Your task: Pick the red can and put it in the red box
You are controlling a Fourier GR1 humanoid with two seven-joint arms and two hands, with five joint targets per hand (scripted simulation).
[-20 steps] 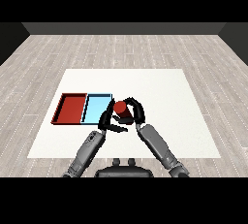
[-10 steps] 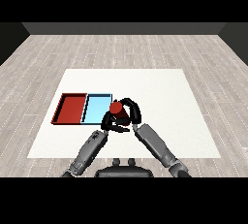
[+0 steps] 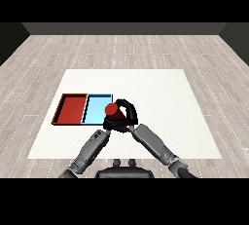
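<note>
At the near edge of the light blue tray (image 3: 96, 108), the right hand (image 3: 127, 114) curls round the red can (image 3: 112, 109), held upright with its long axis vertical. Left hand (image 3: 108, 123) just below; finger state unclear. Red tray (image 3: 71, 109) adjoins left. White table (image 3: 160, 92); grey plank floor (image 3: 121, 51) beyond.

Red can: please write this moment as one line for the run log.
red can: held | right hand: curled round can, by light blue tray | left hand: below can | red tray: holds nothing
</note>
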